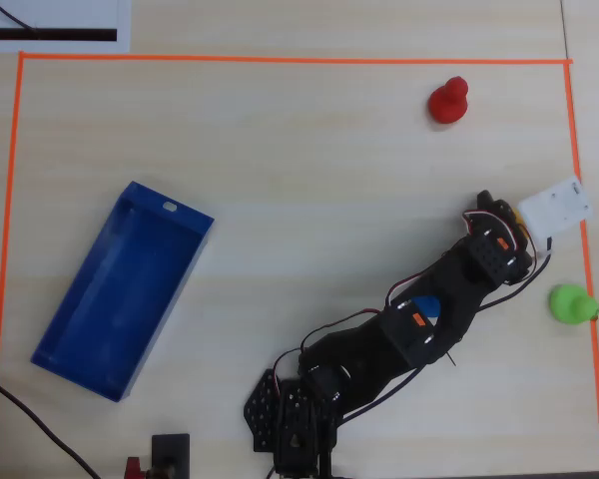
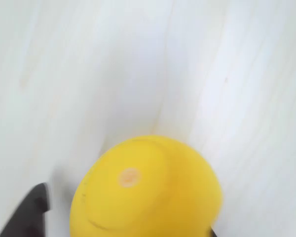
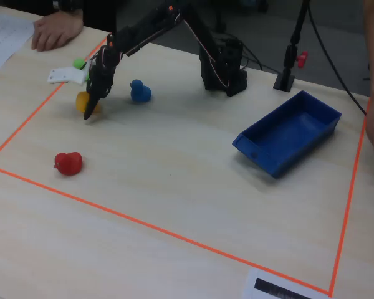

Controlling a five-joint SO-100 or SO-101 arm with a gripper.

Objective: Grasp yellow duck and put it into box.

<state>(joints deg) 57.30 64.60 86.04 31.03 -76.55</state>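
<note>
The yellow duck (image 2: 148, 192) fills the bottom of the wrist view, standing on the pale table. My gripper (image 2: 128, 212) is open around it: the left black finger (image 2: 32, 212) shows a gap of table before the duck, while only a sliver of the right one shows. In the fixed view the gripper (image 3: 90, 107) points down at the duck (image 3: 81, 99), near the left orange tape line. From overhead the arm's head (image 1: 494, 239) hides the duck. The dark-blue box (image 1: 75, 374) lies open far to the left there, and at the right in the fixed view (image 3: 262, 156).
A red duck (image 1: 447, 100) (image 3: 68, 163), a green duck (image 1: 572, 302) (image 3: 80, 63) and a blue duck (image 3: 139, 91), partly under the arm (image 1: 427, 304), stand around. A white flat piece (image 1: 554, 208) sits beside the gripper. Orange tape (image 1: 280, 60) frames the workspace. A person's hand (image 3: 56, 28) rests nearby.
</note>
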